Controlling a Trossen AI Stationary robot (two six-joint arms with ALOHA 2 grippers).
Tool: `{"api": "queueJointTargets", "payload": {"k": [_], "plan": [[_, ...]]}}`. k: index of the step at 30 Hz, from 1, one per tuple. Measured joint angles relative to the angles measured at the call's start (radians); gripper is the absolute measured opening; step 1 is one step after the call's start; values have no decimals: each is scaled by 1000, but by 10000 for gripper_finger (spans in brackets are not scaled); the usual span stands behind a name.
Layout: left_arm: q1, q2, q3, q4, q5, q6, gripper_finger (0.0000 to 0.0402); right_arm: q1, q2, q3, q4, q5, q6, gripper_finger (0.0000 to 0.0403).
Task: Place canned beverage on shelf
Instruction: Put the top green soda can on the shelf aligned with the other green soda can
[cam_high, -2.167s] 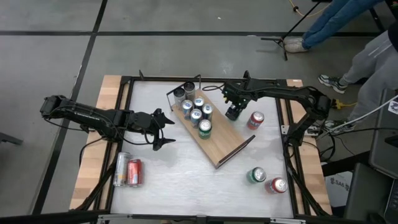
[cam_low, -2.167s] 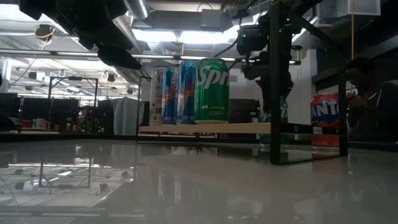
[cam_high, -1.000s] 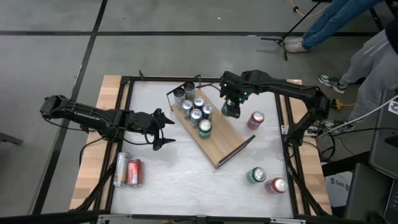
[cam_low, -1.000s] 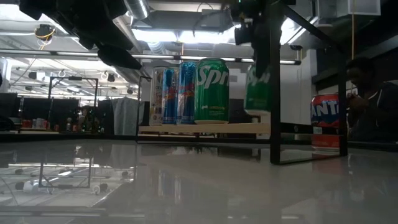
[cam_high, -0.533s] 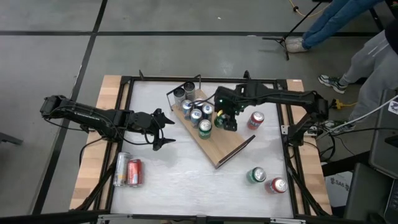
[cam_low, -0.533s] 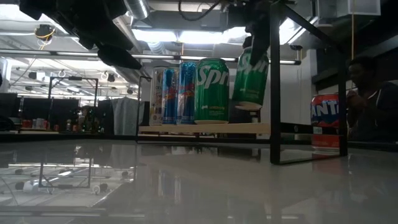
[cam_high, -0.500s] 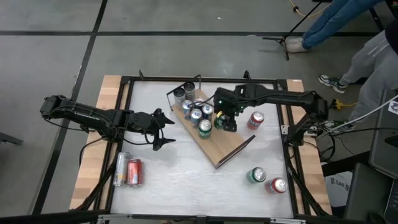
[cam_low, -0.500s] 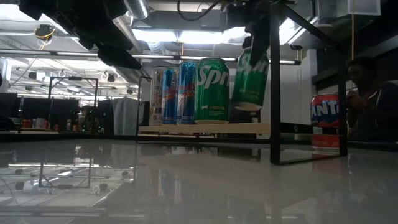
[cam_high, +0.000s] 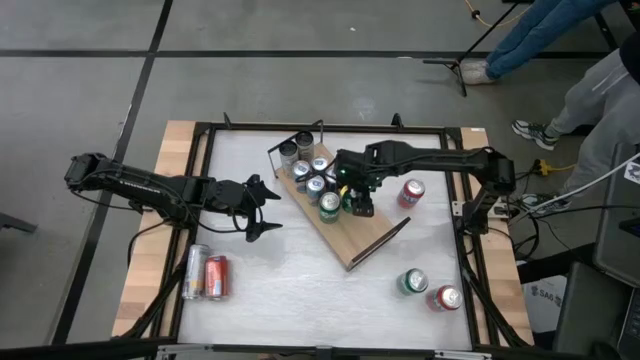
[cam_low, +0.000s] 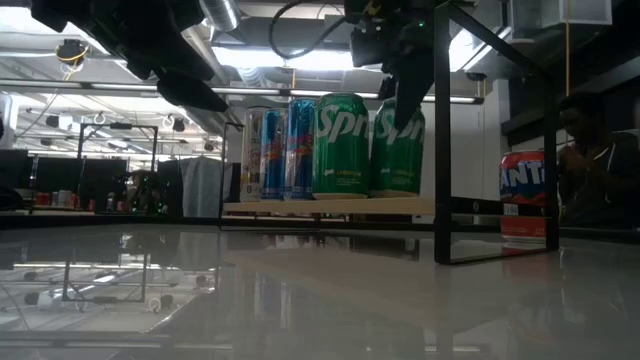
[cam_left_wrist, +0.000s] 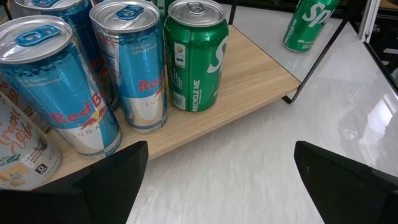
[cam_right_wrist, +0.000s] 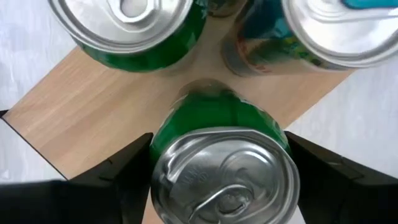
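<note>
On the white worktop (cam_high: 300, 290), the shelf (cam_high: 362, 232) already carries seven cans; my right claw (cam_high: 358, 200) grips a green can (cam_right_wrist: 221, 155) there, at three o'clock of its twin, release pending. Left claw (cam_high: 262, 208) waits wide open.

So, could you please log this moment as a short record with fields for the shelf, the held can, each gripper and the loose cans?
shelf: wooden board lying diagonally on the white table, cans clustered at its far end
held can: green Sprite can, upright, at the shelf surface beside another green can
right gripper: over the shelf, fingers shut on the held can
left gripper: waiting left of the shelf, open, holding nothing
loose cans: two lying near the left edge; one red, one green, one red on the right
</note>
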Motion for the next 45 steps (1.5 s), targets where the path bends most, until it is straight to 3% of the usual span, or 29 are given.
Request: {"api": "queueJointTargets", "payload": {"k": [12, 24, 32, 40, 45], "plan": [[0, 0, 0, 0, 0, 0, 394, 0, 7, 1, 46, -1, 0, 350], [0, 0, 0, 0, 0, 0, 394, 0, 5, 2, 47, -1, -8, 353], [0, 0, 0, 0, 0, 0, 394, 0, -8, 78, -50, 0, -11, 353], [0, 0, 0, -1, 0, 0, 394, 0, -84, 88, -173, 49, -12, 353], [0, 0, 0, 0, 0, 0, 394, 0, -159, 2, -161, 100, 12, 353]]}}
